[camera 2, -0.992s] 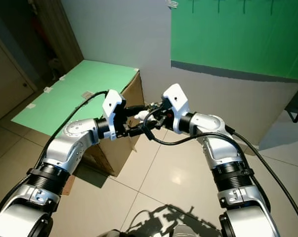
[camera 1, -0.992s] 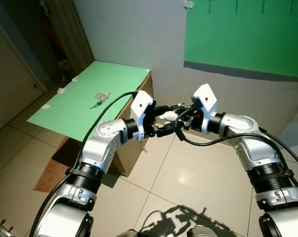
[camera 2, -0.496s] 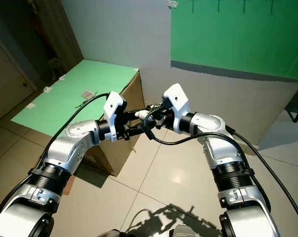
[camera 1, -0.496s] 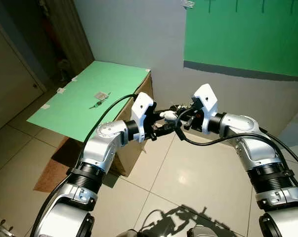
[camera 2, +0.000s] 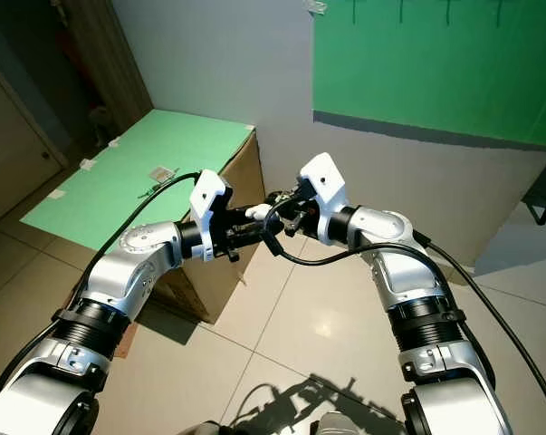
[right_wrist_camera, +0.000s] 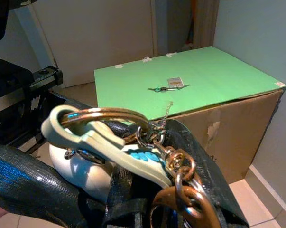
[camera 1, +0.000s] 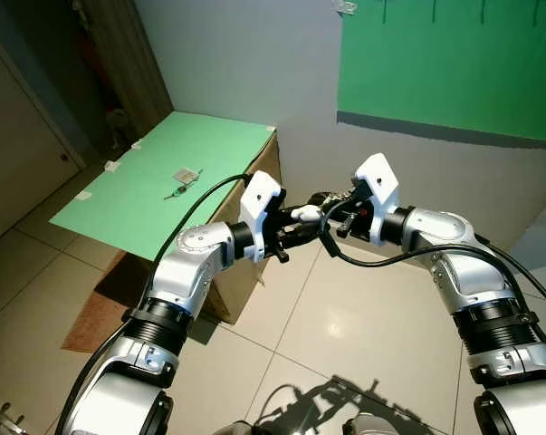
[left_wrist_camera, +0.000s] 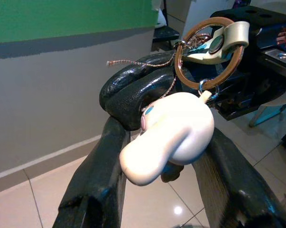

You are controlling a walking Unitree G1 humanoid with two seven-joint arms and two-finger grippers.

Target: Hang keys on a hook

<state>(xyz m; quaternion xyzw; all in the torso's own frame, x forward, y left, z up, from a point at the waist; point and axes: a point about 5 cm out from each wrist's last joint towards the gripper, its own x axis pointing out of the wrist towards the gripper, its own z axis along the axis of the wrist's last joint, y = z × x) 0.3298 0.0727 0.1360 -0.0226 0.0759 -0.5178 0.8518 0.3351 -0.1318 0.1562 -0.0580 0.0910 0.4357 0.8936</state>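
The key bunch hangs between my two grippers in mid-air, in front of the grey wall. Its white rounded charm (left_wrist_camera: 171, 133) is pinched between the fingers (left_wrist_camera: 93, 180) of my left gripper (camera 1: 300, 223). The brass ring (left_wrist_camera: 209, 52) with a cream clip (right_wrist_camera: 93, 137) and brass keys (right_wrist_camera: 180, 190) lies on my right gripper (camera 1: 327, 205), which is shut on it. Dark hooks (camera 1: 433, 9) stick out of the green board (camera 1: 454, 63) high on the wall, above and beyond both grippers.
A cardboard box with a green top (camera 1: 137, 195) stands to the left against the wall, and a spare key (camera 1: 176, 193) and small card (camera 1: 186, 174) lie on it. A brown mat (camera 1: 96, 313) lies by the box. A door (camera 1: 10, 154) is at far left.
My left gripper's fingers have drawn together onto the white charm. The right gripper has stayed in place with the key ring.
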